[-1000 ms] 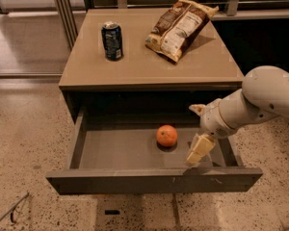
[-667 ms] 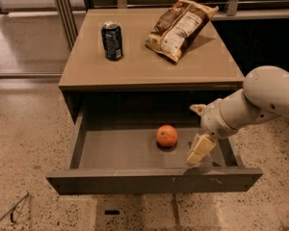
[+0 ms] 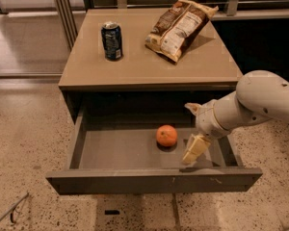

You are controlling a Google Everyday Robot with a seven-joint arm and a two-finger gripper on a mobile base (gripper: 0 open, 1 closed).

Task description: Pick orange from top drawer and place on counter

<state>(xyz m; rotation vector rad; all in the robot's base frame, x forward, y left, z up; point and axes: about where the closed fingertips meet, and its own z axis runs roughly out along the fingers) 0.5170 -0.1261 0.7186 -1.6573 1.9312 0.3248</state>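
- The counter (image 3: pixel 144 66) is a tan square top on a grey-brown cabinet, which stands on a speckled floor (image 3: pixel 24 138).
- A dark can (image 3: pixel 111 41) stands upright near the counter's back left corner.
- A brown snack bag (image 3: pixel 180 27) lies at a slant toward the back right corner, well apart from the can.
- The drawer (image 3: pixel 111 153) below the counter's front edge is pulled wide open, so its grey bottom shows.
- The orange (image 3: pixel 166 135) sits on the drawer bottom, right of the middle and below the right half of the counter's front edge.
- The white arm (image 3: pixel 260 100) reaches in from the right, past the counter's front right corner.
- The gripper (image 3: pixel 192 131) hangs inside the drawer, just right of the orange.
- Its fingers (image 3: pixel 195 148) are spread apart, one high and one low, with nothing between them.
- The lower finger seems to stand just beside the orange without touching it, though the angle leaves this unsure.
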